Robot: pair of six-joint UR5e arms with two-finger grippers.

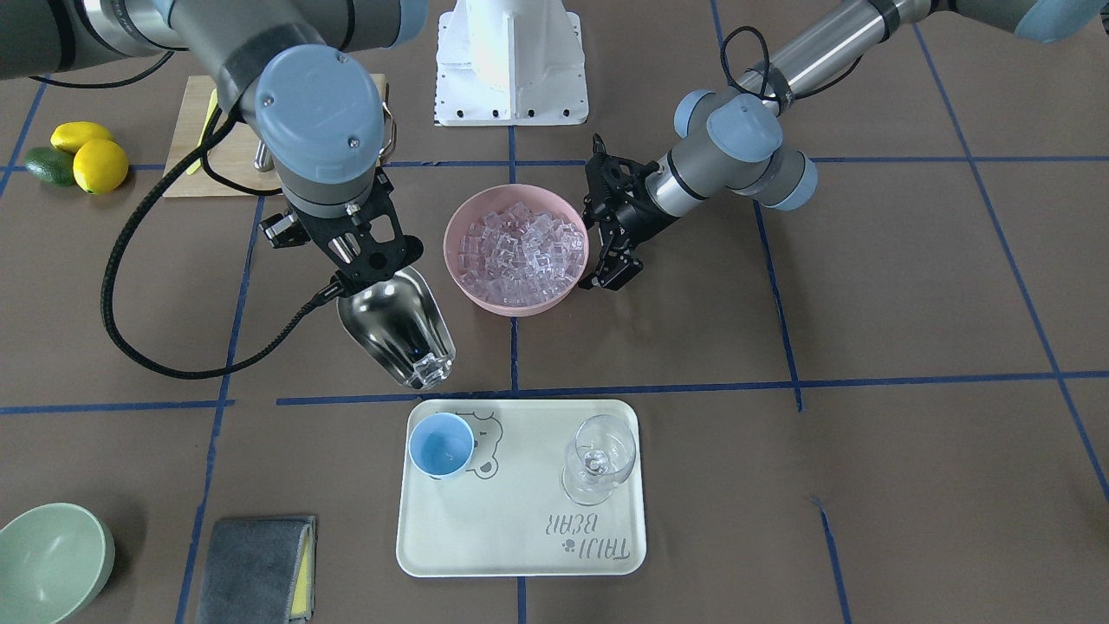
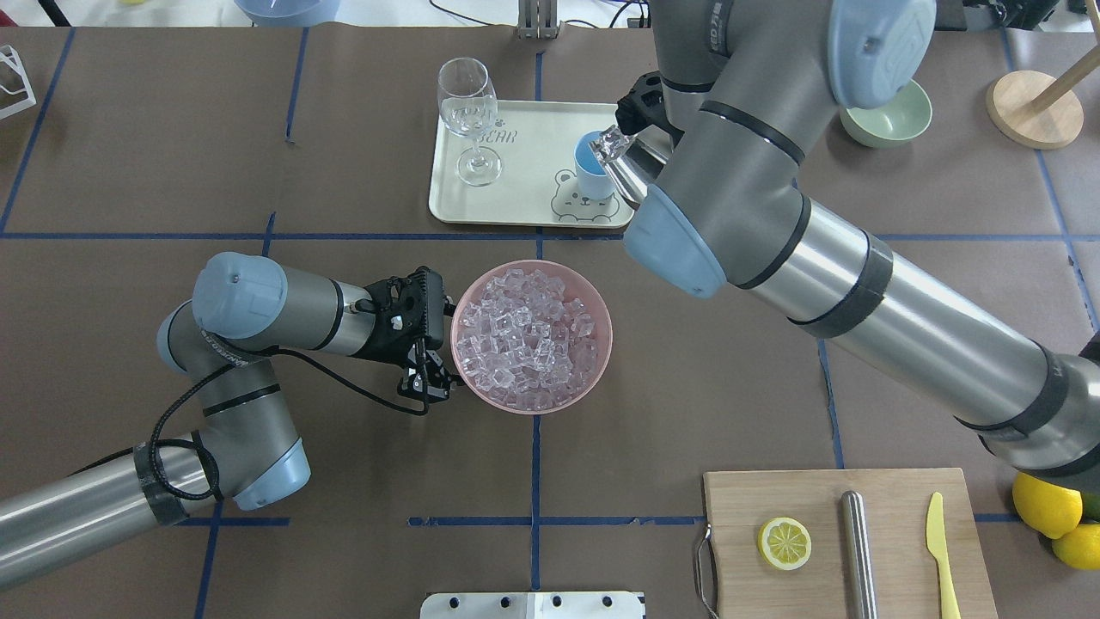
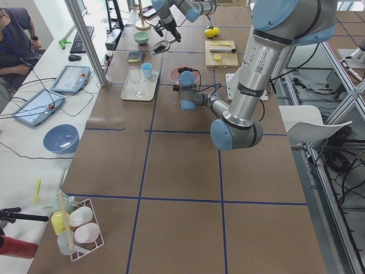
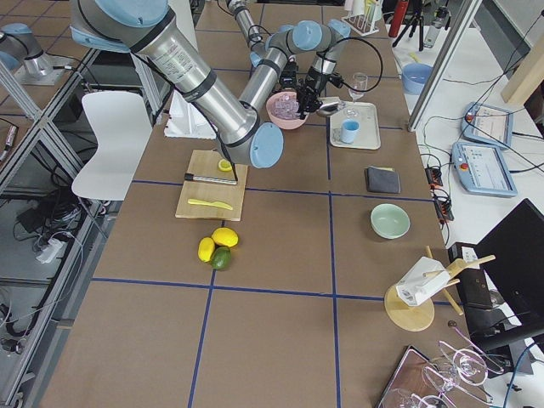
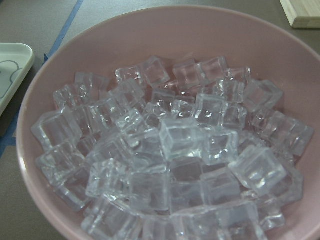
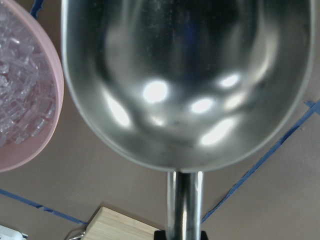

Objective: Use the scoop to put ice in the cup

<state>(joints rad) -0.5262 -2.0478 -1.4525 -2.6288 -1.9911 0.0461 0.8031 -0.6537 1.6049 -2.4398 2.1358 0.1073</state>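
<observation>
In the overhead view the right arm [image 2: 773, 172] hid the handle of the scoop [image 2: 627, 176] and most of its trough. The wrist views cut off the scoop's front lip and the pink bowl [image 5: 200, 30]. At the desk's corner the green bowl [image 1: 52, 555] ran off-frame.

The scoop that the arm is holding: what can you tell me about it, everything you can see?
The scoop is shiny silver metal, with a deep rounded trough and a thin straight handle. The right gripper holds it by the handle, up in the air, between the pink bowl and the tray. It tips down, with its open mouth toward the blue cup. One or two clear ice cubes sit at its lip; the rest of the trough looks bare.
</observation>
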